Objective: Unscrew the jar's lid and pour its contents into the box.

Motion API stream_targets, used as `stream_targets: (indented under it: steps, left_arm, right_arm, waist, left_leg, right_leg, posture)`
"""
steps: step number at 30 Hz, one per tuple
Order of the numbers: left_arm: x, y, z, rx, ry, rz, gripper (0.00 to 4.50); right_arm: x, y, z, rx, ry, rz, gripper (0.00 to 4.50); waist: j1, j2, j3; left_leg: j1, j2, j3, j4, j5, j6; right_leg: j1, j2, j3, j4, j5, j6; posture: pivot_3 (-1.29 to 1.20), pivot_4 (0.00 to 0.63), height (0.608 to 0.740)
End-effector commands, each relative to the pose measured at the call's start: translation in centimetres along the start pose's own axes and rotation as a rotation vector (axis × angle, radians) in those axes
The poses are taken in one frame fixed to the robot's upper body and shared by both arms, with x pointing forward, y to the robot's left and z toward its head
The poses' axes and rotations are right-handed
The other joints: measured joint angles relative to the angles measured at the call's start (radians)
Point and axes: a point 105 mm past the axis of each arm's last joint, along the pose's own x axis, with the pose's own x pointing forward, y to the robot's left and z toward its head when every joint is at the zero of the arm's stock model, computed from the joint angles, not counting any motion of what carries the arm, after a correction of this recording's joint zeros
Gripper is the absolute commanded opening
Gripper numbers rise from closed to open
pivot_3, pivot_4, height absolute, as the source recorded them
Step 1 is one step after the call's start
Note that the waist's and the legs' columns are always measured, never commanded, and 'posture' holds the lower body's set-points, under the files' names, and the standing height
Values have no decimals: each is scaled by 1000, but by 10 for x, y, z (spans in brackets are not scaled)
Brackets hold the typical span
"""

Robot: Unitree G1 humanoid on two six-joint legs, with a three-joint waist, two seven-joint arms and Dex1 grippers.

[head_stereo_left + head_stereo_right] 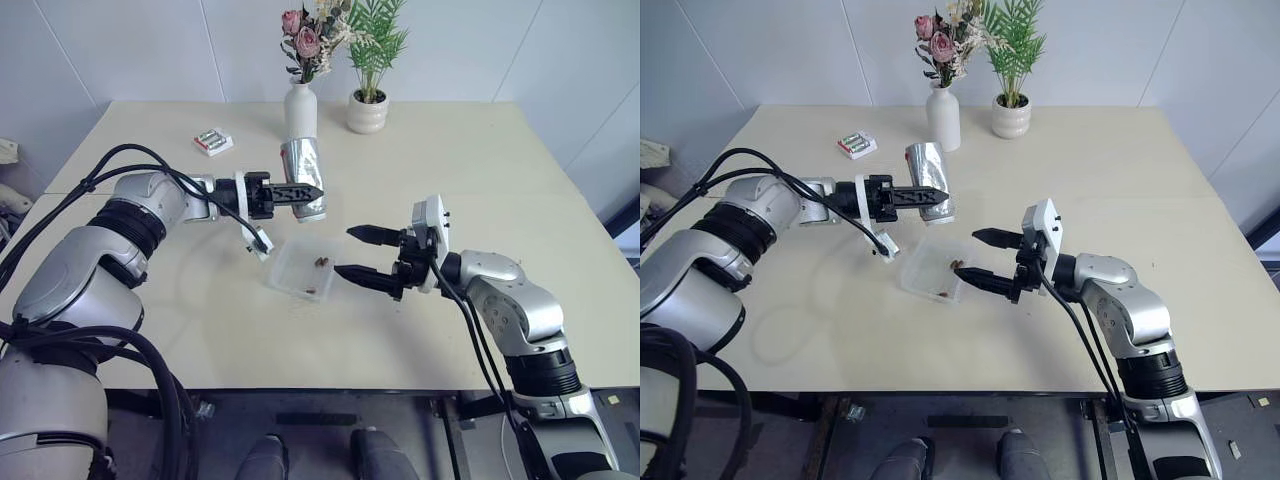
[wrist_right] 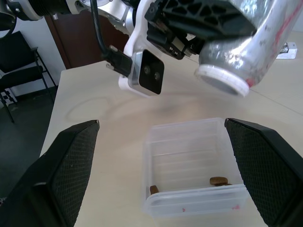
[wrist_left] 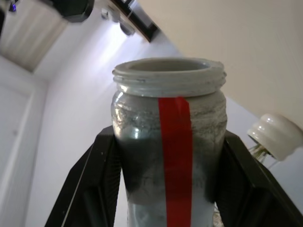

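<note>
My left gripper (image 1: 312, 192) is shut on the jar (image 1: 303, 165), a clear jar with a red stripe (image 3: 174, 142). The jar has no cap on its threaded mouth (image 2: 222, 81) and hangs tilted, mouth down, above the far edge of the box (image 1: 288, 276). This shallow clear box (image 2: 194, 201) rests on the table with the contents in it, three small brown pieces (image 2: 218, 180) (image 1: 321, 262). My right gripper (image 1: 345, 251) stands open and empty just right of the box, its fingers (image 2: 71, 165) level. The lid is out of view.
At the table's far side stand a white vase with flowers (image 1: 300, 110) and a white plant pot (image 1: 367, 112). A small white pack with green cells (image 1: 213, 141) lies at the back left. Bare beige tabletop (image 1: 200, 320) surrounds the box.
</note>
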Motion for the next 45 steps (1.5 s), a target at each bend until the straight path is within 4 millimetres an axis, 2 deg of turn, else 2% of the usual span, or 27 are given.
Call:
stream_targets:
  steps: [1, 4, 6, 8, 9, 11, 15, 17, 19, 21, 23, 28, 31, 34, 37, 41, 45]
  left_arm:
    - [-17, 13, -23, -226, 173, 55, 2269]
    - [-35, 11, -18, -534, 238, 86, 2269]
    - [-46, 11, -23, -718, 347, 153, 2269]
    - [-57, 1, -31, -938, 501, 193, 2269]
    - [-66, -11, -34, -1152, 623, 231, 2269]
    - [-84, -21, -35, -1413, 746, 328, 2269]
    - [-115, -37, -31, -1791, 942, 506, 2269]
    - [-146, -51, -25, -1923, 1113, 662, 2269]
    - [-174, -61, -17, -1975, 1271, 789, 2269]
    - [-182, -63, -13, -2011, 1316, 839, 2269]
    - [-193, -68, -7, -1984, 1372, 810, 2269]
    - [-222, -91, 23, -1962, 1491, 732, 2269]
    - [-225, -100, 32, -1957, 1514, 719, 2269]
    - [-221, -95, 32, -1867, 1441, 720, 2269]
    - [-222, -100, 36, -1875, 1455, 725, 2269]
    - [-217, -98, 42, -1834, 1391, 686, 2269]
    - [-220, -97, 43, -1841, 1396, 753, 2269]
  right_arm:
    - [3, 4, 11, -45, -30, 26, 4484]
    - [2, 4, 10, -42, -30, 23, 4484]
    - [1, 4, 10, -43, -30, 25, 4484]
    - [0, 5, 12, -48, -30, 28, 4484]
    - [0, 5, 13, -64, -23, 36, 4484]
    - [-1, 6, 15, -92, -13, 48, 4484]
    - [-1, 8, 20, -151, 10, 74, 4484]
    - [2, 11, 27, -189, 13, 101, 4484]
    - [6, 16, 34, -213, 4, 131, 4484]
    - [7, 18, 36, -220, 1, 143, 4484]
    - [10, 21, 37, -223, -5, 156, 4484]
    - [18, 32, 41, -238, -29, 201, 4484]
    - [21, 35, 38, -249, -25, 216, 4484]
    - [23, 37, 37, -248, -23, 222, 4484]
    - [23, 37, 37, -247, -23, 220, 4484]
    - [23, 37, 37, -242, -28, 214, 4484]
    - [23, 36, 36, -239, -26, 213, 4484]
  waist:
    - [-3, 0, 0]
    - [-8, 0, 0]
    - [-6, 0, 0]
    - [-1, 0, 0]
    - [-1, 0, 0]
    - [-1, 0, 0]
    - [-3, 0, 0]
    - [-9, 0, 0]
    - [-20, 0, 0]
    - [-24, 0, 0]
    - [-23, 0, 0]
    - [-23, 0, -1]
    - [-22, 0, -1]
    - [-15, -1, -1]
    - [-7, -1, -1]
    - [-3, -1, -1]
    - [-1, -1, -1]
  left_leg:
    - [0, 0, 0, 0, 0, 0]
    - [1, 1, 1, -1, 0, 0]
    - [1, 1, 2, -1, 0, -1]
    - [1, 1, 2, 0, 1, -1]
    - [0, 1, 2, 1, 1, -1]
    - [1, 1, 3, 2, 1, -1]
    - [0, 2, 0, 4, 1, 0]
    - [1, 2, 0, 4, 1, 0]
    - [2, 2, 0, 4, 1, 0]
    - [3, 3, 0, 5, 1, -1]
    - [3, 3, -2, 6, 2, -2]
    - [4, 2, -3, 6, 4, -4]
    - [4, 2, -3, 5, 4, -4]
    - [4, 2, -4, 5, 5, -4]
    - [3, 2, -4, 4, 5, -5]
    - [3, 2, -4, 3, 5, -5]
    - [3, 2, -4, 2, 5, -5]
  right_leg:
    - [0, 0, 0, 0, 0, 0]
    - [-1, 0, 1, 1, 0, 0]
    - [-2, 0, 2, 2, 0, -1]
    - [-2, 0, 2, 2, 0, -1]
    - [-2, 0, 2, 4, 0, -1]
    - [-2, -1, 3, 4, 0, -1]
    - [-2, 0, 1, 5, 1, -2]
    - [-1, 0, 2, 6, 1, -2]
    - [-1, 1, 2, 7, 1, -2]
    - [-1, 1, 2, 9, 1, -2]
    - [-1, 1, 0, 9, 1, -3]
    - [2, 1, -1, 7, 3, -4]
    - [2, 1, -1, 5, 4, -5]
    - [2, 1, -2, 5, 5, -5]
    - [2, 0, -3, 3, 5, -5]
    - [2, 0, -3, 3, 5, -5]
    - [2, 0, -3, 2, 5, -5]
  posture:
    - [0, 150, 740]
    - [0, 150, 740]
    - [0, 150, 740]
    - [0, 150, 740]
    - [0, 150, 740]
    - [0, 150, 740]
    - [0, 150, 740]
    - [0, 150, 740]
    - [0, 150, 740]
    - [0, 150, 740]
    - [0, 150, 740]
    - [0, 150, 740]
    - [0, 150, 740]
    - [0, 150, 740]
    - [0, 150, 740]
    - [0, 150, 740]
    - [0, 150, 740]
